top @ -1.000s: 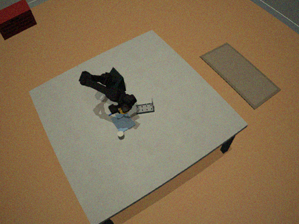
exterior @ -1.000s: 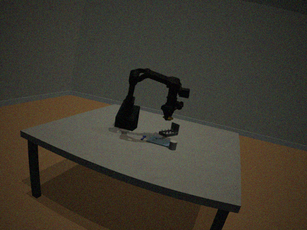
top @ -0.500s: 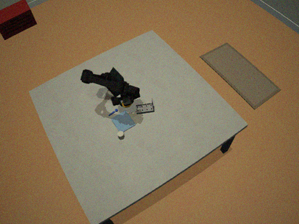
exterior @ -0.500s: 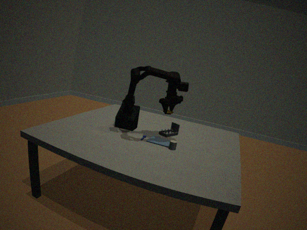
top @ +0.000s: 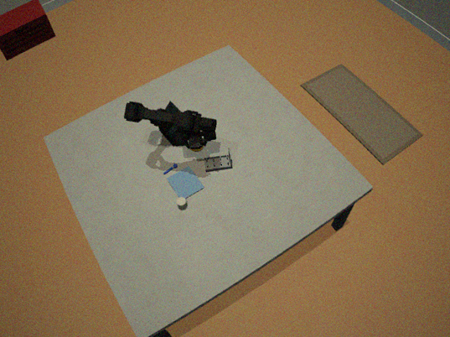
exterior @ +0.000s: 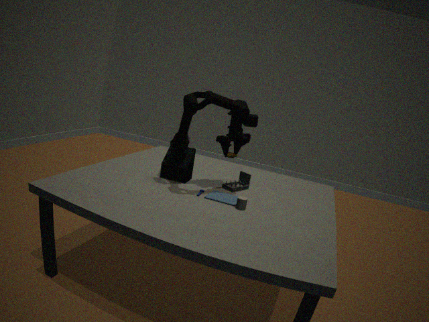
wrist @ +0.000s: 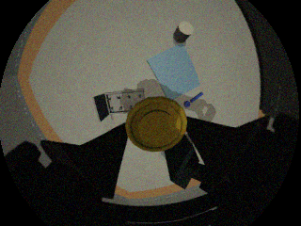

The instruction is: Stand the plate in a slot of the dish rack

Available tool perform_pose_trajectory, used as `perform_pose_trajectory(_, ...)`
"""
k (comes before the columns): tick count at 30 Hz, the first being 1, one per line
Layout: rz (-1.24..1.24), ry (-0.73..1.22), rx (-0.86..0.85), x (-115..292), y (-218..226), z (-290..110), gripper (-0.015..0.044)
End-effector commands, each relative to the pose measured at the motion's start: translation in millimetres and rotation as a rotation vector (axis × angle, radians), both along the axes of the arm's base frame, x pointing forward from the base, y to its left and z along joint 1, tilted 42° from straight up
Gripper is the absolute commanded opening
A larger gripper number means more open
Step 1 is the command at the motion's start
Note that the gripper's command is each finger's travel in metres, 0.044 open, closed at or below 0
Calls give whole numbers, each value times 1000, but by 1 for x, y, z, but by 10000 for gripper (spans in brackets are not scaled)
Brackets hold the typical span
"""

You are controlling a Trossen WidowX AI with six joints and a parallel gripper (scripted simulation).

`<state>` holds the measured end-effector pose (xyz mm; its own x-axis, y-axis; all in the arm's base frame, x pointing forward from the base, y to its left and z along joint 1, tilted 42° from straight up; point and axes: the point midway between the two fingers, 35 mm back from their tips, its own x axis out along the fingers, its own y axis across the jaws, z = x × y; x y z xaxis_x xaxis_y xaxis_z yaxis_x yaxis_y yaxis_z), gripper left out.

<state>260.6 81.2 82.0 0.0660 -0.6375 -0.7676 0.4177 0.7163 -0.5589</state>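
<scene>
The plate (top: 197, 149) (exterior: 232, 155) (wrist: 156, 132) is round and yellow-brown. My gripper (exterior: 230, 153) (wrist: 155, 122) is shut on it, with one finger at each side of the rim. The plate is held roughly level, high above the table, its hollow face toward the wrist camera. The dish rack (top: 219, 168) (exterior: 232, 189) (wrist: 101, 107) is small and dark, with short upright pegs and a tall panel at one end. It stands on the table, lower than the plate and apart from it. In the wrist view the plate's edge comes close to the rack's near corner.
A light blue cloth (top: 185, 184) (exterior: 220, 198) (wrist: 174, 71) lies flat near the rack. A pale cup (top: 181, 202) (exterior: 241, 203) (wrist: 183, 32) stands at its corner. A small blue utensil (top: 168, 169) (exterior: 200, 192) (wrist: 195, 99) lies on its other side.
</scene>
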Motion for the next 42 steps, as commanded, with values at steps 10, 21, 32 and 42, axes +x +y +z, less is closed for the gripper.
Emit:
perform_pose_trajectory(10, 86, 237, 163, -7, -20, -32, 0)
perform_pose_trajectory(21, 223, 385, 351, -11, -32, -55, 0)
perform_pose_trajectory(32, 404, 459, 544, -12, -41, -75, 0)
perform_pose_trajectory(42, 602, 461, 701, -12, -48, -89, 0)
